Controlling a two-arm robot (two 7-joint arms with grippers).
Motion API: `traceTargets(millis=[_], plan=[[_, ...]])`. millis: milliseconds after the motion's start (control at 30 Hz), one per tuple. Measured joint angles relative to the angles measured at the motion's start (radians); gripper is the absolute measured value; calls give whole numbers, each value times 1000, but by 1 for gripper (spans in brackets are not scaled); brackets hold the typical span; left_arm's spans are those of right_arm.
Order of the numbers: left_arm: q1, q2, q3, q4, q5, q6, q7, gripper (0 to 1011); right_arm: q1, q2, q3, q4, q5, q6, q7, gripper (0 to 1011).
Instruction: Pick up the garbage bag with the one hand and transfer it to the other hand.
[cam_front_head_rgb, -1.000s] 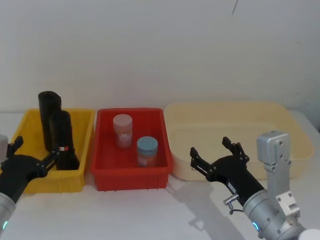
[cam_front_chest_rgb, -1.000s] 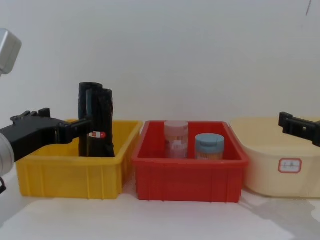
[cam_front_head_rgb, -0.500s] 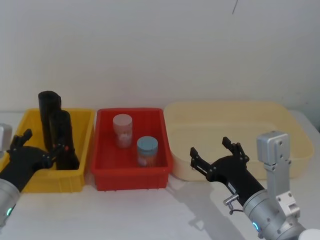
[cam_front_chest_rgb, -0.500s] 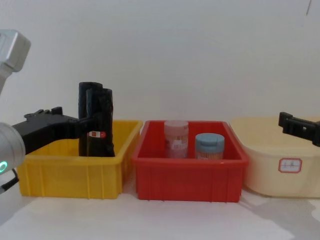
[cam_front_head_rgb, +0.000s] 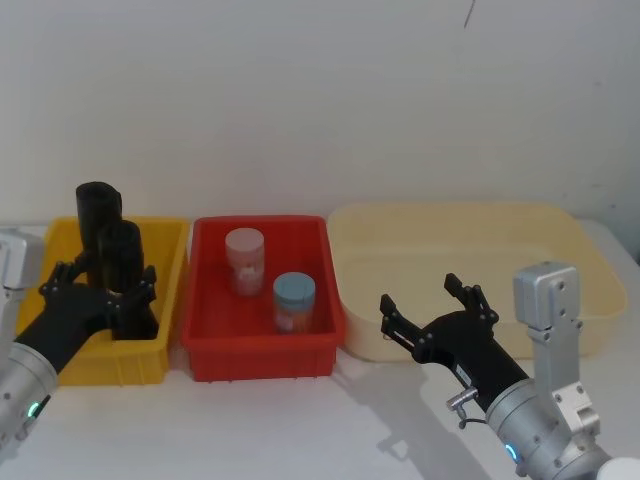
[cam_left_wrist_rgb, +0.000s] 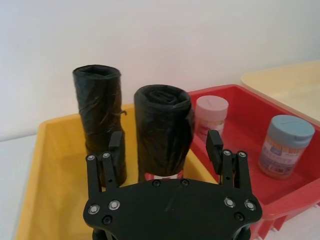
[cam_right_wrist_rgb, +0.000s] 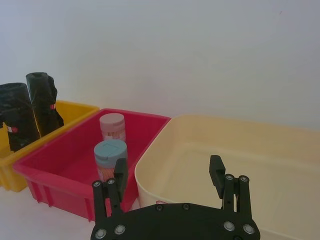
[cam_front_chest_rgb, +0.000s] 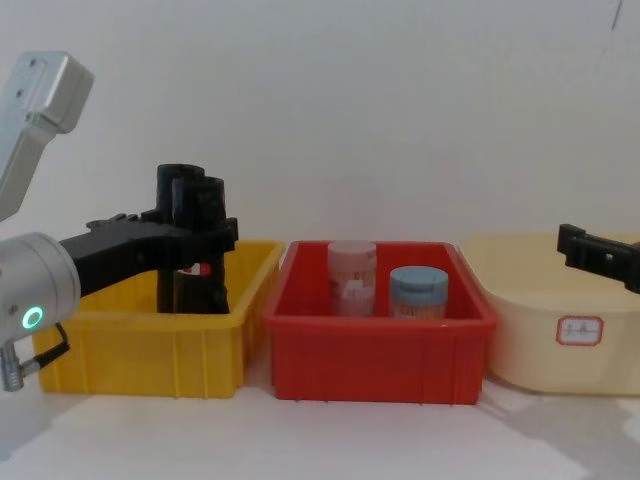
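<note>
My left gripper (cam_left_wrist_rgb: 165, 145) is above the yellow bin (cam_front_head_rgb: 100, 365) with its jaws spread, one finger (cam_left_wrist_rgb: 116, 145) on each side of the garbage bag (cam_left_wrist_rgb: 163, 125). There are small gaps on both sides, so it is not pinching. The bag stands upright in the right half of the bin, its white-and-red label low on the roll. A second black roll (cam_left_wrist_rgb: 98, 110) stands upright just behind it.

My right gripper (cam_front_head_rgb: 420, 293) hovers over the table (cam_front_head_rgb: 300, 420) in front of the cream tub (cam_front_head_rgb: 450, 225), with its jaws wide apart and holding nothing.

The red bin (cam_front_head_rgb: 260, 355) sits between the other two containers and holds a pink-lidded jar (cam_front_head_rgb: 245, 260) and a blue-lidded jar (cam_front_head_rgb: 294, 300).
</note>
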Motion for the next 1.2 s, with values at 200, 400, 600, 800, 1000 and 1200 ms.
traceTargets(millis=[200,400,600,800,1000,1200], plan=[[-6,-6,-1,4,-5,4,-18,1000,0,0,0,0,0,0,0,1001],[-10,-11,-9,11,-7,3,-24,1000,0,0,0,0,0,0,0,1001],[-21,-17,-19,30,-7,-6,-32,1000,0,0,0,0,0,0,0,1002],[-38,-24,-22,55,-7,-14,-49,1000,0,0,0,0,0,0,0,1001],[-59,-30,-19,82,-6,-17,-74,1000,0,0,0,0,0,0,0,1001],[-82,-39,-13,114,-5,-21,-104,1000,0,0,0,0,0,0,0,1001]])
